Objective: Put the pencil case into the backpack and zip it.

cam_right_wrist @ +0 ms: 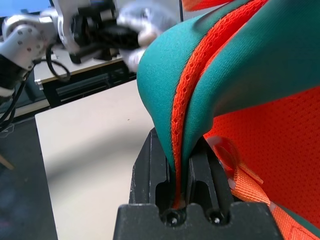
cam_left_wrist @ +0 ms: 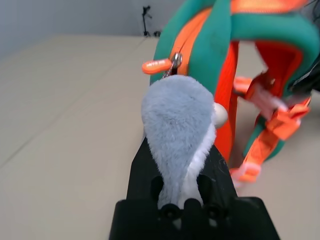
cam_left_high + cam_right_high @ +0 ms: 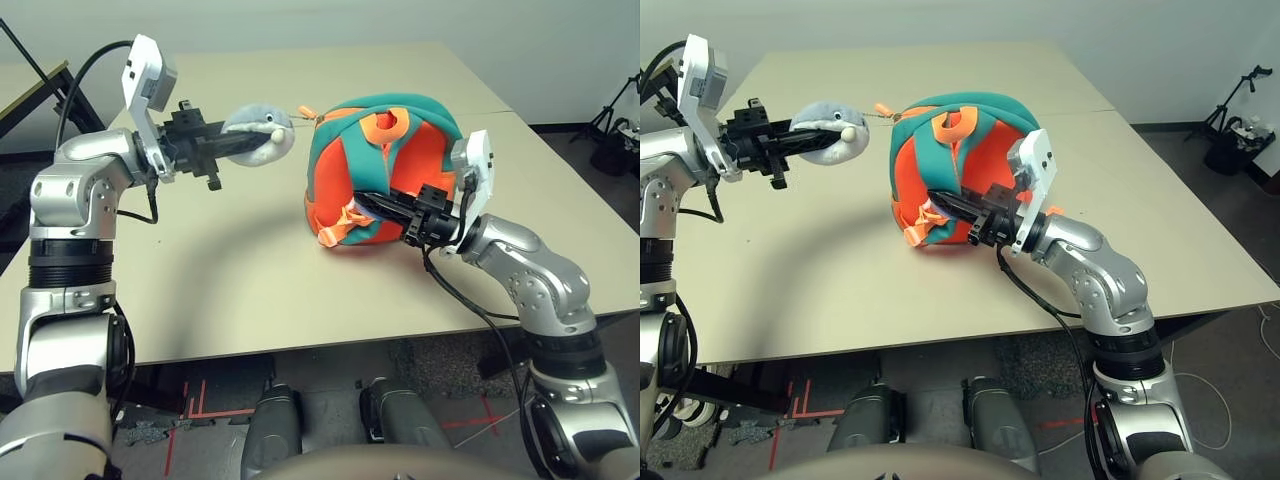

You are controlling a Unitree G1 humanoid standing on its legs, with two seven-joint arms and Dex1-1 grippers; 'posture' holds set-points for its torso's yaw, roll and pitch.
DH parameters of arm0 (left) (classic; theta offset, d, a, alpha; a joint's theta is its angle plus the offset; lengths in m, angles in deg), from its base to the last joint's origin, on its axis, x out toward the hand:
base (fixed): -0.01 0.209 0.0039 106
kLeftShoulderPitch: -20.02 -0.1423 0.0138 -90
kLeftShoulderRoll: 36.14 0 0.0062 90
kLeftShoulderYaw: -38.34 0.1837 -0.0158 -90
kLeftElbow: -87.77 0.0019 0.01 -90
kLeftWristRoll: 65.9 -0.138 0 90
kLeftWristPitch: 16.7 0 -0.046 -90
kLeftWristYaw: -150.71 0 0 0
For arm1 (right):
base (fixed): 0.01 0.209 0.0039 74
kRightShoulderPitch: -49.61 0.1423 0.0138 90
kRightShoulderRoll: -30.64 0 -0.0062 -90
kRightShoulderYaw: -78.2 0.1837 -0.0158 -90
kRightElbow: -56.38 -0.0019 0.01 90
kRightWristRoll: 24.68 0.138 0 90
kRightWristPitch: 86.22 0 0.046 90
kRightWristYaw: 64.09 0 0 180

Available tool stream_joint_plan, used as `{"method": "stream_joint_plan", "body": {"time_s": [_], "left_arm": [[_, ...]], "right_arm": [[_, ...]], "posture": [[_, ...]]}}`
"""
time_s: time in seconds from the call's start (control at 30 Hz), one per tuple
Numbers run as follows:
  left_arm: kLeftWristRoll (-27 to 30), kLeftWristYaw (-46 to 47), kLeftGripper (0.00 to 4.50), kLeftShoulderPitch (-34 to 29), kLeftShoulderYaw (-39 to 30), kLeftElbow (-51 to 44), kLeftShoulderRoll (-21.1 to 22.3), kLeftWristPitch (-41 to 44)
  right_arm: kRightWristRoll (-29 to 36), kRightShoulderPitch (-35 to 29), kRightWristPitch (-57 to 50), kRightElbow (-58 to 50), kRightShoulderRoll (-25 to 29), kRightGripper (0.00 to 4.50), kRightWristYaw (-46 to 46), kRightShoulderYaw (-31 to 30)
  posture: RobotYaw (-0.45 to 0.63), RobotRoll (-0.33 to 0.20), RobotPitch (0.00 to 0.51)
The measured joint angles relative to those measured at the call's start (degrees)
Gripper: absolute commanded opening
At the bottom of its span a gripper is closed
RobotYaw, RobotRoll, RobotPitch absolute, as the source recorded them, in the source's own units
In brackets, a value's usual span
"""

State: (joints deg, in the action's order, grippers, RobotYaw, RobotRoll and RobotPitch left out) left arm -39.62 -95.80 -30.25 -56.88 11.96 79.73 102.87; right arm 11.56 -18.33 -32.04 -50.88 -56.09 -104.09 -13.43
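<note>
Zipping is in hand: the left gripper (image 3: 262,141) clamps the plush head (image 2: 178,130), seemingly dragging the zipper toward nine o'clock; the right gripper (image 1: 182,165) pinches a teal strap (image 1: 210,75), bracing the backpack (image 3: 385,170) at table centre.

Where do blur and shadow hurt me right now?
Right wrist view: the left hand in the background is soft, the teal strap up close sharper. Left wrist view: plush head crisp, backpack slightly soft. Left eye view: a broad soft shadow curves across the table.
</note>
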Motion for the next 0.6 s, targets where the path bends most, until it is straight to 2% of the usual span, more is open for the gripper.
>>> {"method": "stream_joint_plan", "body": {"time_s": [0.27,0.43,0.6], "left_arm": [[-0.84,0.01,0.32,-3.71,1.94,0.58,-1.35,-0.49],[-1.57,0.02,0.32,-9.24,4.75,2.58,-5.05,-0.25],[-2.25,0.41,0.32,-9.93,5.89,4.84,-6.23,-0.73]], "right_arm": [[-0.18,0.01,0.00,0.16,-0.04,0.10,0.02,-0.01],[-0.65,0.07,0.09,0.69,-0.20,0.10,0.01,0.00],[-1.00,0.07,0.17,0.77,-0.27,0.10,0.02,0.01]], "posture": [[-0.09,0.000,0.000],[-0.08,0.000,0.000],[-0.08,0.000,0.000]]}}
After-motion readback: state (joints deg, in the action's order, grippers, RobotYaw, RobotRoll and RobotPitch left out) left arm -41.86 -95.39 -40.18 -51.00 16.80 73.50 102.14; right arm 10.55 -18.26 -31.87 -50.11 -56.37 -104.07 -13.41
